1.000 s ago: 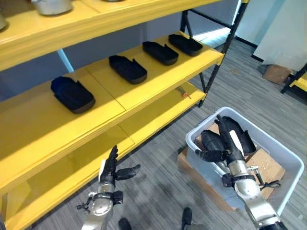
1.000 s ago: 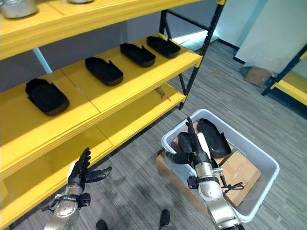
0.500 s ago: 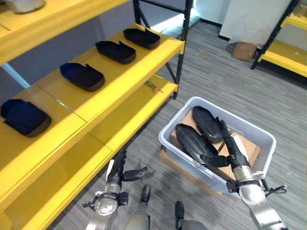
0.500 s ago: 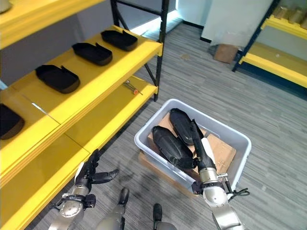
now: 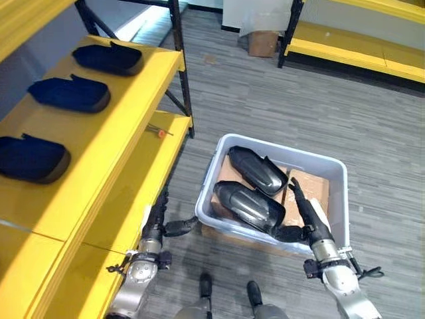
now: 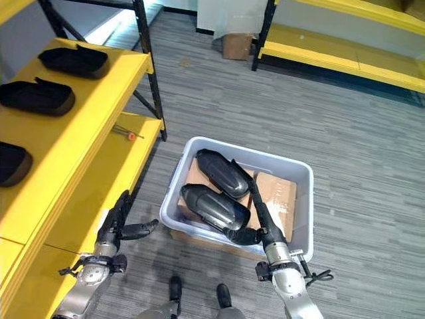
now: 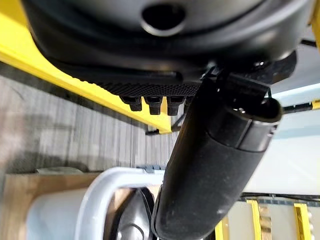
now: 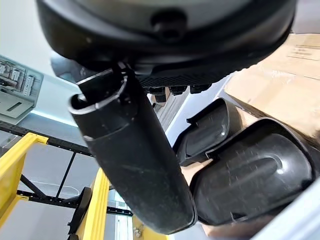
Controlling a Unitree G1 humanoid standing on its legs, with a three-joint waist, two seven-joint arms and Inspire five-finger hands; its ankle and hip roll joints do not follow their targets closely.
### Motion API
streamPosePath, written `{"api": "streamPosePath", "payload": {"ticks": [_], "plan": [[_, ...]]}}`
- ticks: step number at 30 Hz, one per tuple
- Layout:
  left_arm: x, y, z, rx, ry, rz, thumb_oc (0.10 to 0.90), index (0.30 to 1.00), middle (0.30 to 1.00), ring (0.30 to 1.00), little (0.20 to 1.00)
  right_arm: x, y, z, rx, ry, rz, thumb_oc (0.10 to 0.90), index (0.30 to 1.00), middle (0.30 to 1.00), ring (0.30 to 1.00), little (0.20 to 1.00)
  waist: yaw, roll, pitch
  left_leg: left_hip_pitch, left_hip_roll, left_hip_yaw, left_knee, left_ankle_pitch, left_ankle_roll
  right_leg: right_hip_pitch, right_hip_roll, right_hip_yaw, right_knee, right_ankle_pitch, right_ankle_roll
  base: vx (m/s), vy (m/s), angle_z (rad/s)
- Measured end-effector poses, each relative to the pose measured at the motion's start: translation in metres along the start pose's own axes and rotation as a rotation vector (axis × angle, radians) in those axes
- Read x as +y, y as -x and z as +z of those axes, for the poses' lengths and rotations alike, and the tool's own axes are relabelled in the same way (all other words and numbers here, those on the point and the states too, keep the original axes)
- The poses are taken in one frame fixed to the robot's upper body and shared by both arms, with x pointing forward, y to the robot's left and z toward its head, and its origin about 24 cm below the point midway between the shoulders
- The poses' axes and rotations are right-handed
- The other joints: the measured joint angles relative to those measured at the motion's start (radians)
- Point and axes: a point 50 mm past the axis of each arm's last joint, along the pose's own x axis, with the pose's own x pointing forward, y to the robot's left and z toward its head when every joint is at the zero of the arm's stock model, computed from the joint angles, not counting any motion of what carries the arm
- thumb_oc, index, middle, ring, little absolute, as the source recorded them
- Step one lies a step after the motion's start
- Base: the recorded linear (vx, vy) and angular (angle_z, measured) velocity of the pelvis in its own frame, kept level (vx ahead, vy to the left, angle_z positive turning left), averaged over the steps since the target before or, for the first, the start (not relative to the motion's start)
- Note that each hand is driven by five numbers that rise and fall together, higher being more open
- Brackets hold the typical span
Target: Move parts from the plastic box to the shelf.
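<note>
A pale grey plastic box [image 5: 279, 147] stands on a cardboard box with two black moulded parts in it, a far one [image 5: 257, 171] and a near one [image 5: 247, 206], lying on brown cardboard [image 5: 312, 189]. My right hand [image 5: 305, 216] is open over the cardboard, fingers straight, its thumb [image 8: 135, 160] by the near part's [image 8: 255, 170] end. It holds nothing. My left hand [image 5: 158, 222] hangs open between the box's left wall and the yellow shelf [image 5: 126, 133]. Three black parts [image 5: 70, 94] lie in a row on the shelf's upper board.
A small red-handled screwdriver [image 5: 159, 131] lies on the lower shelf board. A black upright post [image 5: 182, 86] stands at the shelf's corner. A second yellow rack [image 5: 358, 50] and a cardboard box [image 5: 263, 43] are across the grey floor at the back.
The camera has swung right and down, bringing the box to the middle. My right hand has slid from above the parts to the near part's right end. The left hand stays open.
</note>
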Motion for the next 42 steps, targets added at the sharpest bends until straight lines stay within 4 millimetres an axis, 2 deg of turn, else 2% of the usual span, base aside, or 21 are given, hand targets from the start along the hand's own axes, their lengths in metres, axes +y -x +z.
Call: {"api": "streamPosePath", "payload": {"ticks": [4,6,8,9,10,12,14,17,18,19,20,22,25,28,29,30,31,33,36,39,42], "plan": [[-0.001,0.000,0.001,-0.002,0.000,-0.002,0.900,1.000,1.000,1.000,1.000,0.005,-0.020,0.021,-0.093,0.007,0.035,0.900,1.000,1.000,1.000,1.000,0.009,-0.003,0.001,0.000,0.022,0.036,0.001,-0.023,-0.013,-0.028,0.023,0.050,0.007,0.001,-0.001,0.03,0.072,-0.39],[-0.001,0.001,-0.002,0.008,-0.001,-0.005,0.900,1.000,1.000,1.000,1.000,0.008,-0.028,0.031,-0.134,0.010,0.052,0.900,1.000,1.000,1.000,1.000,0.028,-0.003,0.002,-0.003,0.045,0.090,0.003,-0.040,-0.005,-0.100,0.053,0.068,0.099,0.000,-0.001,0.06,-0.042,-0.88],[0.004,0.001,-0.001,0.001,-0.012,0.004,0.900,1.000,1.000,1.000,1.000,0.011,-0.033,0.036,-0.153,0.013,0.059,0.900,1.000,1.000,1.000,1.000,0.042,0.012,0.012,-0.016,0.077,0.129,0.004,-0.041,-0.001,-0.185,0.068,0.016,0.174,0.021,0.036,0.14,-0.220,-0.74],[0.004,-0.002,-0.001,0.005,-0.009,0.015,0.900,1.000,1.000,1.000,1.000,0.009,-0.042,0.045,-0.195,0.062,0.077,0.900,1.000,1.000,1.000,1.000,0.034,0.048,0.038,-0.033,0.097,0.133,0.012,-0.045,-0.008,-0.258,-0.029,-0.176,0.255,-0.072,0.014,0.11,-0.217,-0.52],[0.002,-0.004,0.000,0.006,-0.010,0.006,0.900,1.000,1.000,1.000,1.000,0.006,-0.043,0.045,-0.198,0.084,0.078,0.900,1.000,1.000,1.000,1.000,0.030,0.063,0.047,-0.039,0.090,0.127,0.018,-0.048,-0.009,-0.260,-0.111,-0.217,0.211,-0.040,0.024,0.13,-0.234,-0.35],[0.008,-0.002,-0.003,0.014,-0.007,0.033,0.900,1.000,1.000,1.000,1.000,0.012,-0.042,0.042,-0.178,0.090,0.097,0.900,1.000,1.000,1.000,1.000,0.032,0.056,0.055,-0.035,0.082,0.130,0.021,-0.043,-0.027,-0.260,-0.242,-0.231,0.099,0.054,0.079,0.14,-0.236,-0.02],[0.019,-0.001,-0.005,0.022,-0.004,0.078,0.900,1.000,1.000,1.000,1.000,0.016,-0.042,0.044,-0.191,0.105,0.115,0.900,1.000,1.000,1.000,1.000,0.045,0.030,0.072,-0.032,0.088,0.123,0.026,-0.037,-0.047,-0.246,-0.273,-0.255,0.026,0.132,0.116,0.12,-0.249,0.19],[0.032,0.004,-0.008,0.033,-0.031,0.117,0.900,1.000,1.000,1.000,1.000,0.018,-0.036,0.038,-0.168,0.100,0.122,0.900,1.000,1.000,1.000,1.000,0.061,-0.053,0.078,-0.001,0.087,0.071,0.017,-0.034,-0.088,-0.171,-0.206,-0.280,0.027,0.155,0.107,0.10,-0.296,0.64],[0.032,0.006,-0.012,0.050,-0.024,0.122,0.900,1.000,1.000,1.000,1.000,0.015,-0.038,0.040,-0.178,0.112,0.120,0.900,1.000,1.000,1.000,1.000,0.062,-0.059,0.076,-0.003,0.099,0.052,0.013,-0.029,-0.106,-0.150,-0.175,-0.313,0.030,0.142,0.051,0.09,-0.329,0.41],[0.029,0.011,-0.016,0.068,0.006,0.129,0.900,1.000,1.000,1.000,1.000,0.011,-0.044,0.046,-0.203,0.135,0.115,0.900,1.000,1.000,1.000,1.000,0.065,-0.025,0.078,-0.011,0.142,0.044,0.006,-0.019,-0.119,-0.151,-0.135,-0.328,0.031,0.150,0.051,0.06,-0.302,0.28],[0.026,0.017,-0.020,0.078,0.015,0.107,0.900,1.000,1.000,1.000,1.000,0.003,-0.050,0.055,-0.238,0.170,0.109,0.900,1.000,1.000,1.000,1.000,0.068,0.002,0.078,-0.024,0.184,0.029,0.000,0.000,-0.147,-0.149,-0.089,-0.350,0.011,0.151,0.027,0.02,-0.294,0.04],[0.017,0.022,-0.020,0.081,0.028,0.057,0.900,1.000,1.000,1.000,1.000,-0.013,-0.060,0.070,-0.291,0.264,0.093,0.900,1.000,1.000,1.000,1.000,0.081,0.032,0.078,-0.038,0.244,0.017,0.002,0.015,-0.151,-0.149,-0.021,-0.373,0.001,0.150,-0.006,-0.01,-0.268,0.01],[0.004,0.019,-0.013,0.050,0.038,-0.012,0.900,1.000,1.000,1.000,1.000,-0.032,-0.072,0.091,-0.360,0.363,0.060,0.900,1.000,1.000,1.000,1.000,0.078,0.038,0.079,-0.063,0.293,0.001,0.003,0.051,-0.135,-0.156,0.033,-0.407,0.001,0.135,-0.045,-0.01,-0.178,0.10],[-0.005,0.014,-0.003,0.009,0.051,-0.056,0.900,1.000,1.000,1.000,1.000,-0.047,-0.080,0.117,-0.450,0.476,0.004,0.900,1.000,1.000,1.000,1.000,0.077,0.052,0.085,-0.094,0.336,0.005,0.002,0.066,-0.138,-0.180,0.076,-0.422,0.004,0.121,-0.067,-0.05,-0.116,0.07],[-0.005,0.013,-0.001,0.001,0.053,-0.054,0.900,1.000,1.000,1.000,1.000,-0.052,-0.082,0.123,-0.469,0.524,-0.004,0.900,1.000,1.000,1.000,1.000,0.078,0.058,0.088,-0.105,0.340,0.004,0.007,0.066,-0.138,-0.200,0.079,-0.423,0.024,0.114,-0.072,-0.06,-0.093,-0.05],[-0.003,0.011,0.005,-0.023,0.055,-0.052,0.900,1.000,1.000,1.000,1.000,-0.069,-0.085,0.143,-0.524,0.734,-0.022,0.900,1.000,1.000,1.000,1.000,0.082,0.084,0.098,-0.145,0.342,0.004,0.013,0.068,-0.142,-0.260,0.073,-0.422,0.074,0.099,-0.073,-0.07,-0.073,-0.05],[-0.002,0.010,0.006,-0.028,0.055,-0.044,0.900,1.000,1.000,1.000,1.000,-0.078,-0.086,0.152,-0.538,0.805,-0.043,0.900,1.000,1.000,1.000,1.000,0.084,0.096,0.105,-0.161,0.341,0.004,0.011,0.068,-0.142,-0.284,0.070,-0.420,0.092,0.098,-0.074,-0.08,-0.082,0.00],[0.009,0.008,0.014,-0.069,0.017,-0.037,0.900,1.000,1.000,1.000,1.000,-0.087,-0.093,0.172,-0.579,1.001,-0.054,0.900,1.000,1.000,1.000,1.000,0.086,0.106,0.114,-0.216,0.332,0.004,0.017,0.068,-0.143,-0.378,0.049,-0.419,0.183,0.068,-0.072,-0.05,-0.046,0.05],[0.014,-0.001,0.028,-0.124,0.008,-0.025,0.900,1.000,1.000,1.000,1.000,-0.088,-0.101,0.180,-0.589,1.092,-0.061,0.900,1.000,1.000,1.000,1.000,0.095,0.105,0.146,-0.240,0.316,0.002,0.017,0.070,-0.146,-0.436,0.019,-0.418,0.278,0.027,-0.069,-0.03,-0.026,0.15],[0.018,-0.003,0.034,-0.146,-0.008,-0.023,0.900,1.000,1.000,1.000,1.000,-0.088,-0.113,0.189,-0.586,1.301,-0.016,0.900,1.000,1.000,1.000,1.000,0.102,0.102,0.166,-0.275,0.290,0.002,0.017,0.069,-0.147,-0.514,-0.022,-0.414,0.380,-0.015,-0.069,-0.02,-0.014,0.15],[0.019,-0.004,0.034,-0.144,-0.012,-0.019,0.900,1.000,1.000,1.000,1.000,-0.088,-0.118,0.185,-0.559,1.351,-0.013,0.900,1.000,1.000,1.000,1.000,0.117,0.096,0.194,-0.284,0.280,-0.002,0.018,0.075,-0.145,-0.540,-0.039,-0.412,0.427,-0.030,-0.078,-0.02,-0.026,0.12]]}}
